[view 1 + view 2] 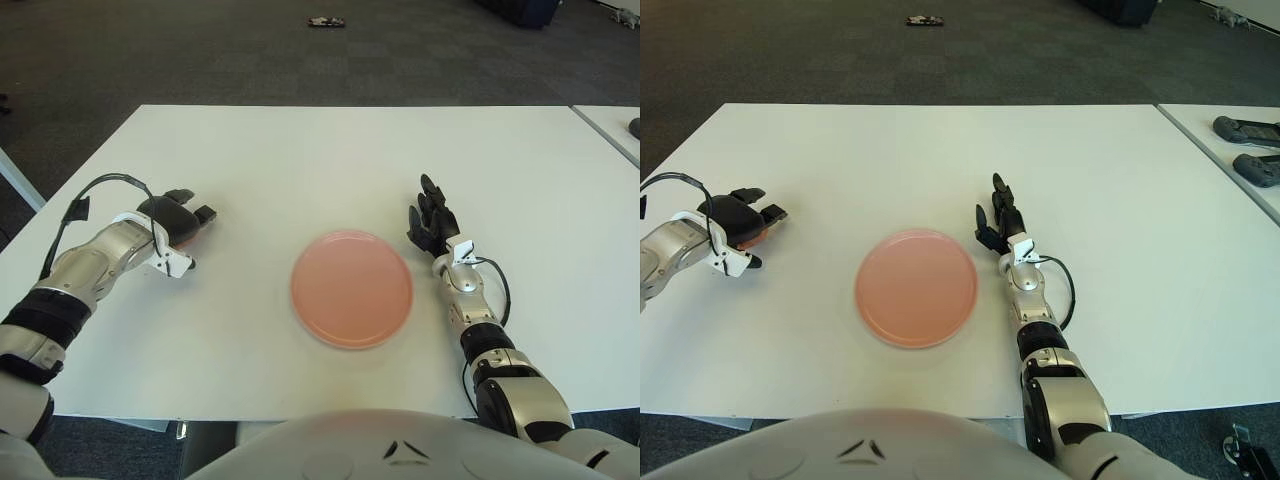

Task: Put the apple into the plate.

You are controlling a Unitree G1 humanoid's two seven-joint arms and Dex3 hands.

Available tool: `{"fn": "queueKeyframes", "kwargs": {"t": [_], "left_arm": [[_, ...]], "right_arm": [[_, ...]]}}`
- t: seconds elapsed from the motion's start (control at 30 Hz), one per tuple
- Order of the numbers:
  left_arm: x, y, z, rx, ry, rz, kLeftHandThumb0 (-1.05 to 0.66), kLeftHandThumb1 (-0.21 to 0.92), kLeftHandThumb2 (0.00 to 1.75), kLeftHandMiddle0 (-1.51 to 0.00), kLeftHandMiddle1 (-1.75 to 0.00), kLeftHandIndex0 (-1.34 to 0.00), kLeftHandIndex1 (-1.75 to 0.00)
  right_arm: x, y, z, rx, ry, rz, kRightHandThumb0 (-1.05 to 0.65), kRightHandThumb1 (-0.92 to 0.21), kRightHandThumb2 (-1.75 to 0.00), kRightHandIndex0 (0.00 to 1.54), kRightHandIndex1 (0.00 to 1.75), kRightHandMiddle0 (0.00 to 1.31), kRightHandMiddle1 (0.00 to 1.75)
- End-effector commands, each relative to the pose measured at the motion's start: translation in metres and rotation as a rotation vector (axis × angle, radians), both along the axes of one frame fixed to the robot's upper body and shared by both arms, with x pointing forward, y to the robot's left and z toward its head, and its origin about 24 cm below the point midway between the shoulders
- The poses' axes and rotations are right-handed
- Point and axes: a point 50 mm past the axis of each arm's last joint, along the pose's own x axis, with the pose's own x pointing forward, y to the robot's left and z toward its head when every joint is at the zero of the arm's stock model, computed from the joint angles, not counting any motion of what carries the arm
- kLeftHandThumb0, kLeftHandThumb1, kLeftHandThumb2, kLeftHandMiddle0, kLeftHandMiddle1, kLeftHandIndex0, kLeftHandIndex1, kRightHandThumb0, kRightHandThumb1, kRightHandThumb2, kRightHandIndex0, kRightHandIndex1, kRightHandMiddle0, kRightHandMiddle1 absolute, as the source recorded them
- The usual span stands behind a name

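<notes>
The apple (757,237) sits on the white table (300,150) at the left, almost wholly covered; only an orange-red sliver shows under the black fingers. My left hand (188,217) is curled over it from the left, still open. The pink plate (351,288) lies empty in the middle of the table, well to the right of the apple. My right hand (432,222) shows just right of the plate, its fingers stretched out and holding nothing.
A second table at the far right carries two dark controllers (1248,130). A small dark object (325,21) lies on the carpet beyond the table. A black cable loops over my left wrist.
</notes>
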Motion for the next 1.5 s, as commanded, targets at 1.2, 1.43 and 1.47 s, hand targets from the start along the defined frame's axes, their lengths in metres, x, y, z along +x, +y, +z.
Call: {"fn": "queueKeyframes", "kwargs": {"t": [1.2,1.43,1.47], "left_arm": [[-0.008,0.029,0.076,-0.12,-0.156,0.055,-1.05,0.92,0.7,-0.39,-0.11,0.0,-0.68],[-0.012,0.028,0.099,-0.162,-0.237,0.074,-1.04,0.92,0.68,-0.33,-0.09,0.0,-0.68],[-0.012,0.028,0.099,-0.162,-0.248,0.076,-1.04,0.92,0.68,-0.33,-0.08,0.0,-0.67]], "right_arm": [[-0.011,-0.003,-0.019,0.013,0.104,-0.005,-0.72,-0.92,-0.78,0.11,0.01,0.0,0.13],[-0.011,-0.002,-0.019,0.009,0.109,-0.006,-0.72,-0.92,-0.78,0.1,0.01,0.0,0.13],[-0.011,-0.002,-0.019,0.008,0.11,-0.005,-0.72,-0.92,-0.78,0.1,0.01,0.0,0.13]]}}
